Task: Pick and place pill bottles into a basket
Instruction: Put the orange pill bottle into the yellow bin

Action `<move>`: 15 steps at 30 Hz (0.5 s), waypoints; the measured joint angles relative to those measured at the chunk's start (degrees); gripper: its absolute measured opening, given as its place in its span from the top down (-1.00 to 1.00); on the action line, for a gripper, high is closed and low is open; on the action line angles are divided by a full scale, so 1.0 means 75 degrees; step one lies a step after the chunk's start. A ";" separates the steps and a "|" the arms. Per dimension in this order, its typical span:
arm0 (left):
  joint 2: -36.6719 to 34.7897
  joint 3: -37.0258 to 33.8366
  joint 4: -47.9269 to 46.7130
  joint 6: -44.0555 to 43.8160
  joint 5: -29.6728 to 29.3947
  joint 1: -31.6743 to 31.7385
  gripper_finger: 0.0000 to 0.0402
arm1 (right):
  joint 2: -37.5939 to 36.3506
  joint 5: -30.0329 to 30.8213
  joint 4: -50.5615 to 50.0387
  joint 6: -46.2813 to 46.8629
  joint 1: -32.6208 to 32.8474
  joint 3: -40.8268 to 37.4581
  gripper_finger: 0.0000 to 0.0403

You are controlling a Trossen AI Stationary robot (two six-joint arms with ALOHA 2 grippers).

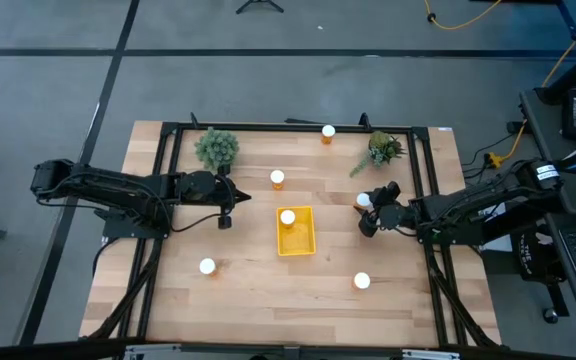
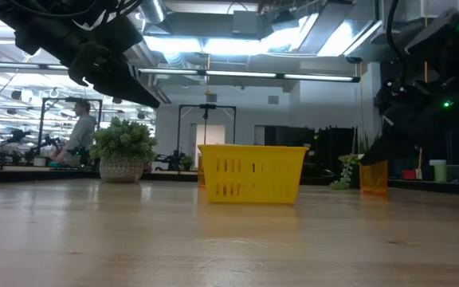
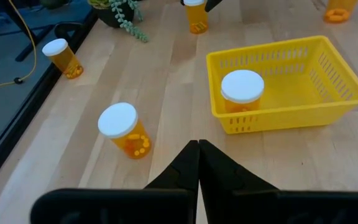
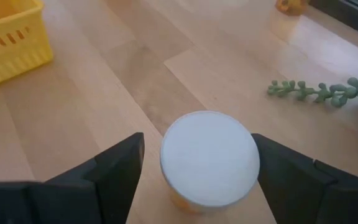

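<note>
The yellow basket (image 1: 298, 240) sits mid-table with one pill bottle (image 1: 287, 217) standing in it. My right gripper (image 4: 197, 149) is open, right of the basket. Its fingers stand on either side of a white-capped pill bottle (image 4: 209, 158) upright on the table, and I see no touch. My left gripper (image 3: 197, 163) is shut on nothing, hovering left of the basket, with a pill bottle (image 3: 126, 130) on the wood just beyond it. Other pill bottles stand at the far edge (image 1: 328, 131), near left (image 1: 207, 266) and near right (image 1: 361, 281).
Two small green plants stand toward the far side, one at the left (image 1: 216, 148) and one at the right (image 1: 382, 150), whose trailing stem (image 4: 325, 92) lies close to my right gripper. A black frame (image 1: 168, 160) borders the table. Bare wood lies along the near edge.
</note>
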 joint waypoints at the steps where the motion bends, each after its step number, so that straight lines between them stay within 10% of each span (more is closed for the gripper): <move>1: 0.0001 0.0000 0.0000 0.0000 0.0000 0.0000 0.98 | 0.0000 0.0000 0.0000 0.0000 0.0000 0.0000 -0.45; 15: 0.0002 0.0000 0.0003 -0.0006 0.0000 0.0000 0.98 | 0.0000 -0.0002 -0.0061 0.0186 0.0000 0.0000 -0.24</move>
